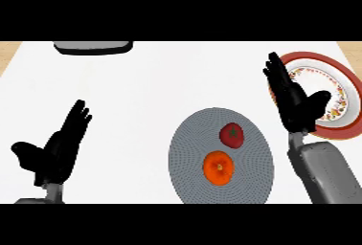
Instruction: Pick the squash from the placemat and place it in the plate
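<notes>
Grey placemat (220, 155) sits mid-counter, red-rimmed plate (339, 98) at right, partly behind the right hand (293, 98), fingers straight, holding nothing. Left hand (60, 143) rests open at left. Orange squash (218, 167) lies untouched on the mat beside a tomato (232, 134). Next, I'd say: reach and grasp. The plate's edge is cut off.

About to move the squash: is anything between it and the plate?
The right hand is open and stands between the squash on the placemat and the plate, overlapping the plate's left edge. A tomato lies just beyond the squash.
</notes>
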